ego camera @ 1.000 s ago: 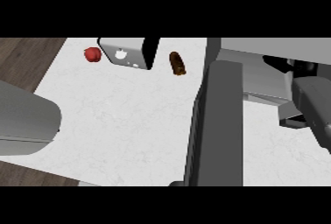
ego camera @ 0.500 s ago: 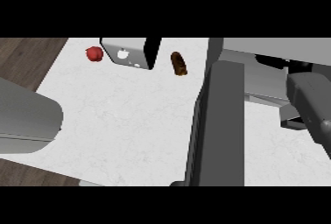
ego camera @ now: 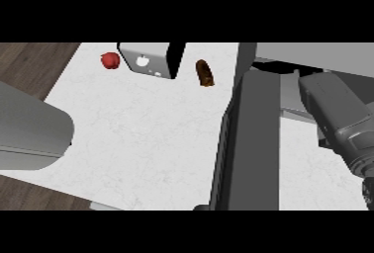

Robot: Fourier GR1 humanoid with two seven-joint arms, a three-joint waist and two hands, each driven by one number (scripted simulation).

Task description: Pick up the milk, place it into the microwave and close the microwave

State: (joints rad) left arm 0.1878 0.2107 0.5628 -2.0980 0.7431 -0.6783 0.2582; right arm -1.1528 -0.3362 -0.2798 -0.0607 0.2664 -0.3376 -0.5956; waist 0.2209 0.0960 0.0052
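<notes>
one view only, from the head, looking steeply down on a white marbled surface (ego camera: 146, 143) with dark wood floor at the left edge. at the far part of the surface stands the milk (ego camera: 152, 60), a grey and white carton with a small white mark on its face and a black side; it is upright on the surface and nothing touches it. just left of it lies a small red fruit (ego camera: 110, 60), and a little to the right of it lies a brown long object (ego camera: 205, 73), apart from the carton. the microwave door (ego camera: 248, 143) is a long dark panel that runs from the top to the bottom of the view, standing open, and the grey microwave body (ego camera: 314, 53) is at the upper right. the right grey forearm (ego camera: 343, 118) reaches along the right side toward the microwave; its robot hand is hidden behind the arm, so i cannot tell whether it is released or clenched. the left grey forearm (ego camera: 29, 128) fills the left edge; its robot hand does not show.
</notes>
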